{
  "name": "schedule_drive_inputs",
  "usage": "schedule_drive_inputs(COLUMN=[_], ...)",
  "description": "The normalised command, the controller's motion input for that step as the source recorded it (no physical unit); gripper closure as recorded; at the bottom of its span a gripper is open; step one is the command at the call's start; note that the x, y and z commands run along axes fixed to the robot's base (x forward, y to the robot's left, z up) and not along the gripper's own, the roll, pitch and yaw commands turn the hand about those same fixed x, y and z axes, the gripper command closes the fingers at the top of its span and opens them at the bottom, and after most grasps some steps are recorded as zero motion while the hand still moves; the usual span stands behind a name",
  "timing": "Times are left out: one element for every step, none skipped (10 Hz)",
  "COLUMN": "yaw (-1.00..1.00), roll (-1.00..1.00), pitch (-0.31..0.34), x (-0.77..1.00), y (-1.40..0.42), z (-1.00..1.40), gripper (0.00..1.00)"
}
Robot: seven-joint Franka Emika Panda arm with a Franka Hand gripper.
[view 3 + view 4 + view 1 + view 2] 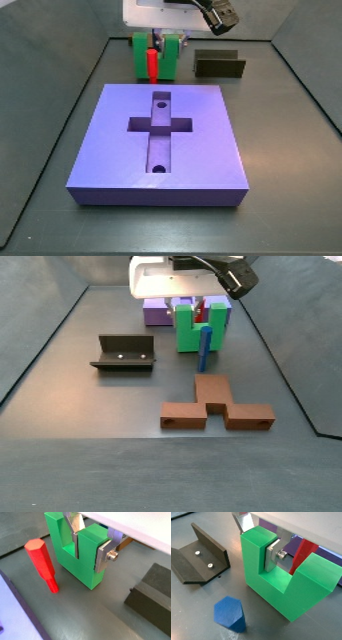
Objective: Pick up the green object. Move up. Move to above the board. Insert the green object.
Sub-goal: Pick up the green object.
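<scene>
Gripper (88, 543) clamped one arm of the green piece (83, 559), which stood on the floor beyond the board (160, 140).

The piece looked rigid, light and smooth; its upright arm gave flat faces for the pads. The grey floor was flat, but a red peg (43, 564), blue peg (230, 613) and fixture (201, 557) crowded close.

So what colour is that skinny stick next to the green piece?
Red. It shows best in a wrist view, beside the green piece in the end effector.
</scene>
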Motion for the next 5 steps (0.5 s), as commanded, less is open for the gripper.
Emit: schedule_drive_inputs(yaw=[0.0, 0.0, 0.0, 0.0, 0.0], roll=[0.0, 0.0, 0.0, 0.0, 0.0], pitch=[0.0, 0.0, 0.0, 0.0, 0.0], x=[0.0, 0.0, 0.0, 0.0, 0.0], y=[0.0, 0.0, 0.0, 0.0, 0.0], z=[0.0, 0.0, 0.0, 0.0, 0.0], gripper=[1.0, 1.0, 1.0, 1.0, 1.0])
